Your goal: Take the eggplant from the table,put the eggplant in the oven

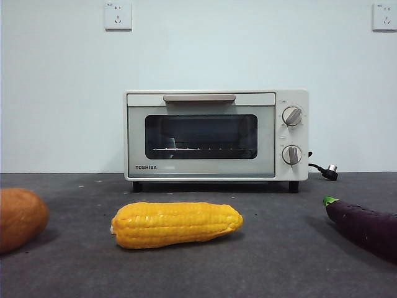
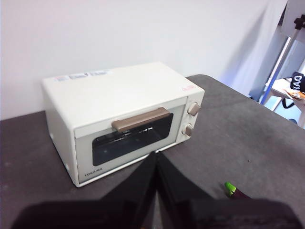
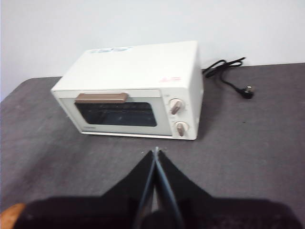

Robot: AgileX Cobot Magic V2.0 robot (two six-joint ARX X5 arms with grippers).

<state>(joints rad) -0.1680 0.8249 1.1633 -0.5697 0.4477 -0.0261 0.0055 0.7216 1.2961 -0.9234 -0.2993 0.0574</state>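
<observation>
Both grippers (image 2: 156,160) (image 3: 156,155) pinched closed and empty; glossy eggplant (image 1: 366,227) looks firm but slippery, best grasped mid-body

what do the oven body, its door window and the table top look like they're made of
Oven body: looks like painted sheet metal in cream-white with a smooth, low-sheen finish; it could be plastic in parts.
Door window: dark tinted glass, judging by the faint reflections and the wire rack showing through it.
Table top: a dark grey felt-like fabric covering, matte with a slightly fuzzy, speckled surface and no shine.
</observation>
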